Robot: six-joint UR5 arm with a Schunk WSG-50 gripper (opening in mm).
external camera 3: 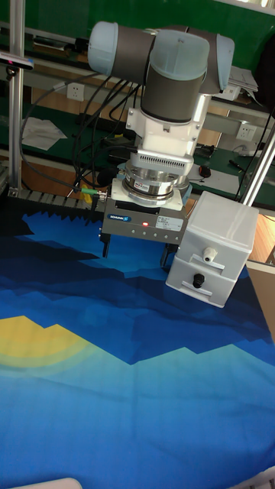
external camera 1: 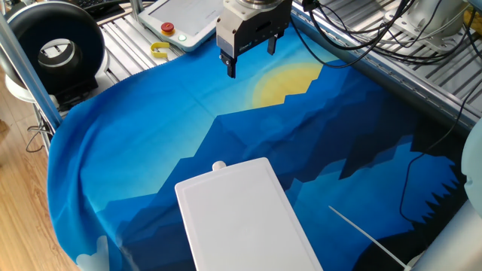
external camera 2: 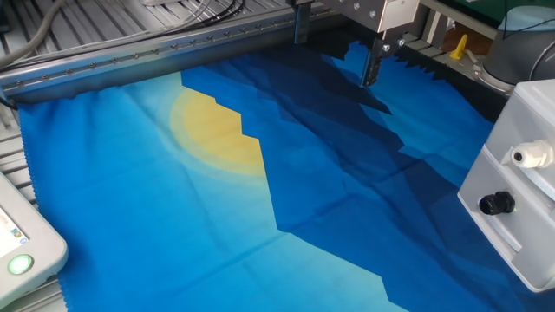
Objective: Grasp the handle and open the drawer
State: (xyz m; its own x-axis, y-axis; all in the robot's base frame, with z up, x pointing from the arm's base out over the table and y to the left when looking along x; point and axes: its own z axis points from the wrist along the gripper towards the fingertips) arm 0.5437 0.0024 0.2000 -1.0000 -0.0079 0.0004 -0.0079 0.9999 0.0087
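Observation:
A white rounded-corner box (external camera 1: 245, 218) stands on the blue cloth near the front edge. Its drawer (external camera 2: 510, 166) is shut, with the front flush to the box. The handle (external camera 2: 531, 157) is a small round white knob on that front, also seen as the handle (external camera 1: 218, 166) and the handle (external camera 3: 207, 253). My gripper (external camera 1: 251, 56) hangs open and empty above the far side of the cloth. It is well apart from the box, and nothing lies between its dark fingers (external camera 1: 231, 66). In the tall fixed view my gripper (external camera 3: 135, 254) sits just left of the box (external camera 3: 221, 229).
A black knob (external camera 2: 496, 204) sits on the lower front, below the white handle. A white pendant with a red button (external camera 1: 167, 28) and a yellow object (external camera 1: 160, 50) lie at the far edge. A black round device (external camera 1: 56, 45) stands far left. Cables (external camera 1: 361, 34) run far right.

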